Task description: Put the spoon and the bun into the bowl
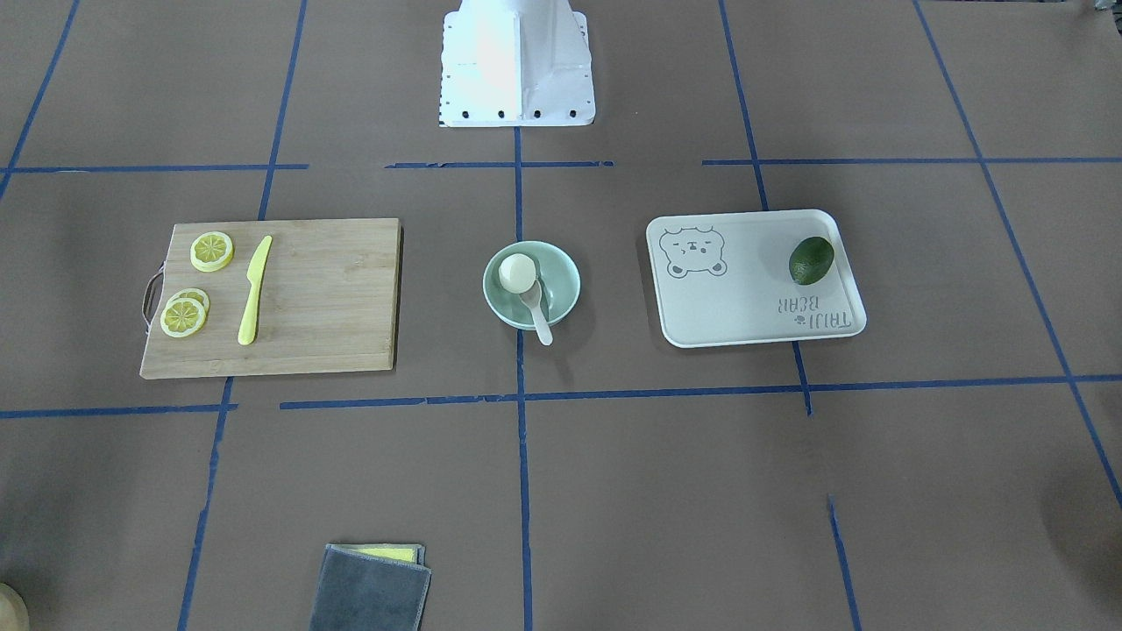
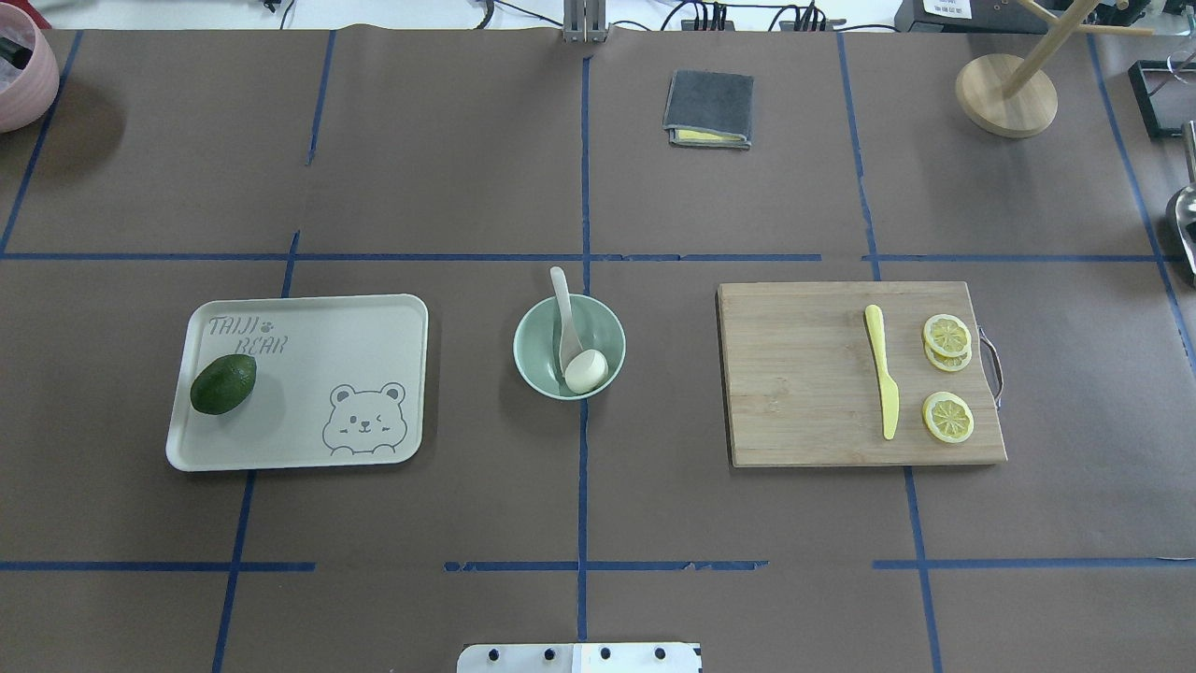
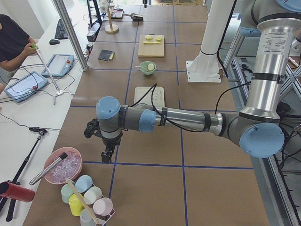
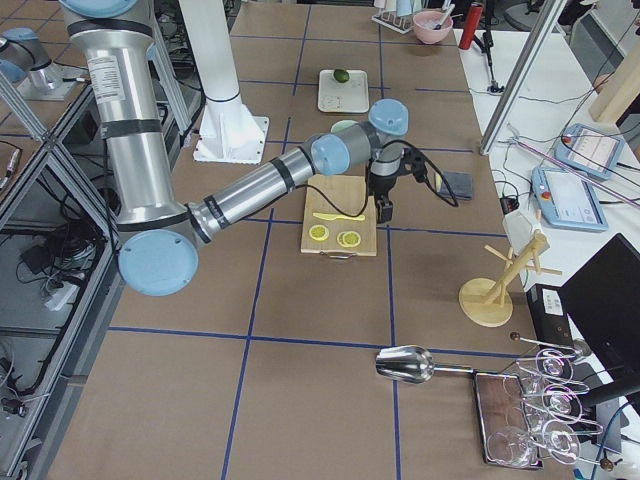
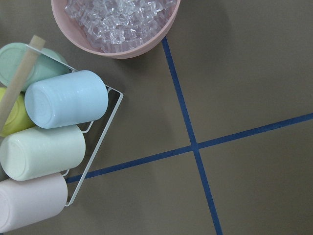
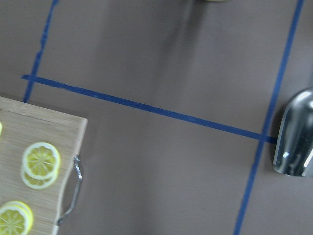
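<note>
The pale mint-green bowl point(image 1: 568, 282) stands at the table's middle; it also shows in the overhead view point(image 2: 525, 350). The white bun point(image 1: 516, 272) lies inside it point(image 2: 586, 371). The cream spoon point(image 1: 537, 317) rests in the bowl beside the bun, its handle point(image 2: 561, 294) sticking out over the rim. My left gripper point(image 3: 107, 155) hangs far off near the table's left end, seen only in the exterior left view; I cannot tell if it is open. My right gripper point(image 4: 384, 212) hovers beyond the cutting board, seen only in the exterior right view; I cannot tell its state.
A wooden cutting board point(image 2: 804, 374) holds a yellow knife point(image 2: 882, 383) and lemon slices point(image 2: 947, 417). The bear tray point(image 2: 308, 322) holds an avocado point(image 2: 223, 384). A grey cloth point(image 2: 709, 108) lies further out. A pink ice bowl point(image 5: 117, 24), cup rack point(image 5: 58, 142) and metal scoop point(image 6: 295, 133) sit at the table's ends.
</note>
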`<state>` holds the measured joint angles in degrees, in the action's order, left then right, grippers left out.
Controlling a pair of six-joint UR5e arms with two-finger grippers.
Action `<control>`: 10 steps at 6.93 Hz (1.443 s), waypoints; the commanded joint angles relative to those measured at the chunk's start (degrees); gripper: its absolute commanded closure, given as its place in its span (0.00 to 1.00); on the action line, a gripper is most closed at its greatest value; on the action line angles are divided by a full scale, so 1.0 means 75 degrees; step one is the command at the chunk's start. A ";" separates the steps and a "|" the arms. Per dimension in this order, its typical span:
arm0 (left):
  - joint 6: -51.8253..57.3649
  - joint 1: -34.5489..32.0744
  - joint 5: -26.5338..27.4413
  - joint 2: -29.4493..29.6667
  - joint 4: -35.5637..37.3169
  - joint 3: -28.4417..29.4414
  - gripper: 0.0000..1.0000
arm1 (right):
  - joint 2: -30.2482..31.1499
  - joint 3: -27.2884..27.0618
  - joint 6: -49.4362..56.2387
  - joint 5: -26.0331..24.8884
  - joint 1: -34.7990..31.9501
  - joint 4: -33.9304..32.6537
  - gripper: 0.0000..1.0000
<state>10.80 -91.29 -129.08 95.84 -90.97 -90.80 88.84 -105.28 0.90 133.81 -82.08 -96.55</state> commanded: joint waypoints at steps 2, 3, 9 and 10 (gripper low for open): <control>0.0001 -0.0027 -0.0015 -0.0099 0.0140 0.0071 0.00 | 0.0377 0.1485 0.1694 0.0414 -0.1765 0.0065 0.00; -0.0010 -0.0027 -0.0445 -0.0354 0.0129 0.0084 0.00 | 0.0389 0.1417 0.1627 0.0312 -0.1817 0.0088 0.00; -0.0686 -0.0004 -0.0602 -0.0640 0.0129 0.0050 0.00 | 0.0495 0.1464 0.1415 0.0450 -0.1794 0.0076 0.00; -0.1247 -0.0003 -0.0602 -0.0627 0.0256 -0.0299 0.00 | 0.0483 0.1429 0.1206 0.0451 -0.1794 0.0076 0.00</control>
<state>5.69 -91.37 -133.60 90.72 -89.76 -90.72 92.45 -94.41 11.15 136.84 -95.55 -95.98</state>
